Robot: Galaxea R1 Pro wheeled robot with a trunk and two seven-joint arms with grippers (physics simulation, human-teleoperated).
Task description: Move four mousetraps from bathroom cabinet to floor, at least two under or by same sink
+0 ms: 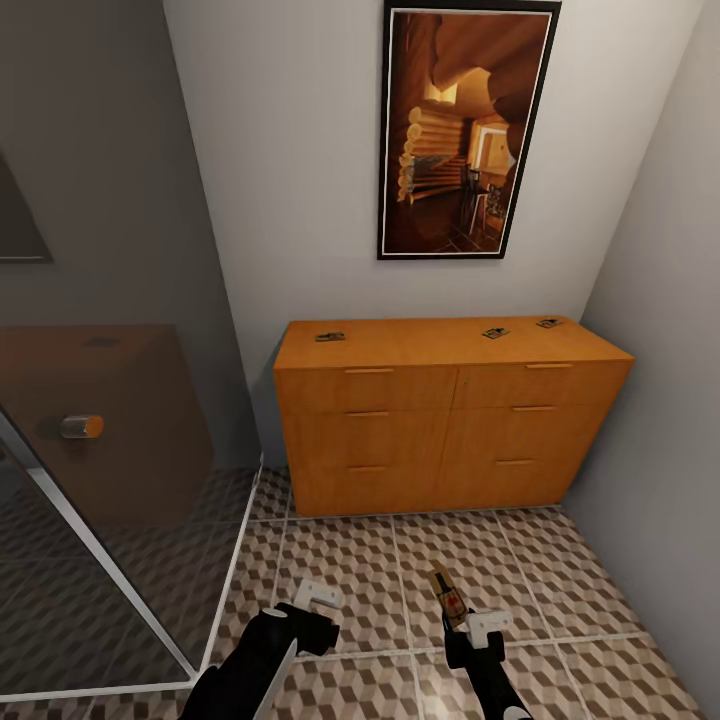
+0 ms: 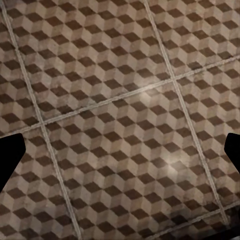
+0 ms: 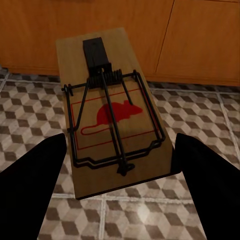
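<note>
Cabinet (image 1: 450, 410) against the white wall, orange-brown, drawer fronts facing the robot, a framed picture (image 1: 465, 130) hanging above it. Three traps lie on its flat top — one near the left end (image 1: 330, 336), two toward the right (image 1: 495, 333) (image 1: 548, 323) — too small in the head view to make out in detail. The fourth trap (image 3: 112, 122) is in the right pincer (image 1: 462, 615), clenched on it and holding it above the cube-patterned floor (image 1: 560, 580) in front of the cabinet; the right wrist view shows its wooden slab, dark wire parts and a red mouse print, with the dark fingers (image 3: 30, 185) at either side. The near end of the slab is visible between them.

To the left stands a glass panel (image 1: 110, 480) with a white frame and a round knob (image 1: 80, 427), the tiles behind it shaded grey. The left pincer (image 1: 315, 600) hangs low over the floor, released, nothing between its fingertips (image 2: 10, 155); its wrist view looks down on bare tiles (image 2: 120, 115). A grey wall closes the right side.
</note>
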